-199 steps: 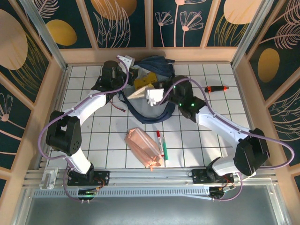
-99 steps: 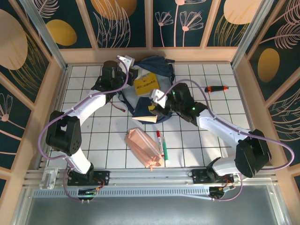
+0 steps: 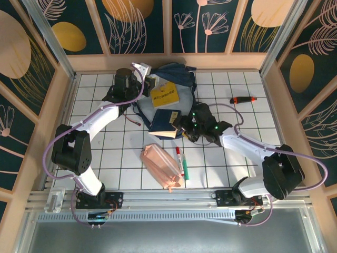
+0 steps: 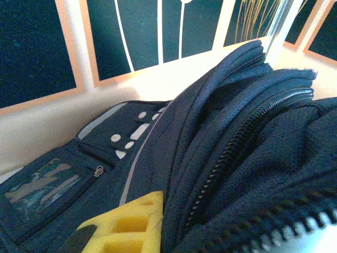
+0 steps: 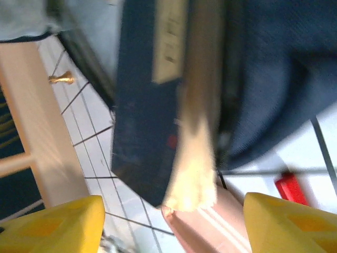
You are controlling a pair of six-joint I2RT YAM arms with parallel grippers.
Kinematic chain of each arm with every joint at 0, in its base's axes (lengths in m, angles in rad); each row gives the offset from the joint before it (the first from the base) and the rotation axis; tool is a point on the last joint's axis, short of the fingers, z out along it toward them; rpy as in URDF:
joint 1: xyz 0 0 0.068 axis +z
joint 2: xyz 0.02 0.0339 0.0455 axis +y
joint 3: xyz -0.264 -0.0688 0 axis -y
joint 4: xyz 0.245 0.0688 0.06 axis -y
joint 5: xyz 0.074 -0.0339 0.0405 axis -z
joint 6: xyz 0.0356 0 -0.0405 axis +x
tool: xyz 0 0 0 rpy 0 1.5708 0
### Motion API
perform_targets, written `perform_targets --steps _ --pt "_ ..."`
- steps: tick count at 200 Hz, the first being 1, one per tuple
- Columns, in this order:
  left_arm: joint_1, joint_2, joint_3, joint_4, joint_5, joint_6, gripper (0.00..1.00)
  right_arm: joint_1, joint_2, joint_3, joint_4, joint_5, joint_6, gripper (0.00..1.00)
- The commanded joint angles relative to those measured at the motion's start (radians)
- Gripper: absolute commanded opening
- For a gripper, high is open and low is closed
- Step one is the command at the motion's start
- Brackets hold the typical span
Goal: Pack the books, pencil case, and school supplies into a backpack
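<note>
- Navy book [image 3: 164, 122] is lying flat at the near end of the backpack [image 3: 176, 74], just in front of the right jaws and free of them.
- Right jaws are standing open. Both yellow fingers [image 5: 50, 226] are sitting wide apart at the bottom corners of the right wrist view, with nothing between them. The navy book's pale page edge is facing that camera, beyond the fingertips.
- Left jaws are closed, pinching backpack fabric at the bag's far-left side. One yellow finger [image 4: 124, 232] is showing at the bottom of the left wrist view, with the zipped edge lying against it.
- Yellow book [image 3: 165, 95] is resting on the backpack, behind the navy book.
- Pencil case [image 3: 162, 167] is lying on the bench [image 3: 226, 163] near the front, well apart from both jaws.
- Marker pen [image 3: 181, 161] is lying just beside the pencil case on its right, red cap pointing toward the backpack.
- Red-and-black tool [image 3: 243, 99] is lying on the bench far right, apart from everything.
</note>
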Motion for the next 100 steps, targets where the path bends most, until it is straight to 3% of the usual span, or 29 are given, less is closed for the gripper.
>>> perform_targets --steps 1,23,70,100 --pt "0.007 -0.038 0.011 0.063 0.035 -0.014 0.00 0.023 0.008 -0.006 0.072 -0.033 0.389 0.71" --pt "0.008 -0.035 0.017 0.065 0.042 -0.018 0.00 0.041 0.052 0.014 0.008 -0.015 0.449 0.74" --pt "0.008 -0.030 0.023 0.068 0.049 -0.026 0.00 0.030 0.131 -0.088 0.288 -0.045 0.580 0.75" --pt "0.007 -0.033 0.023 0.057 0.046 -0.017 0.00 0.039 0.126 -0.114 0.369 -0.019 0.646 0.61"
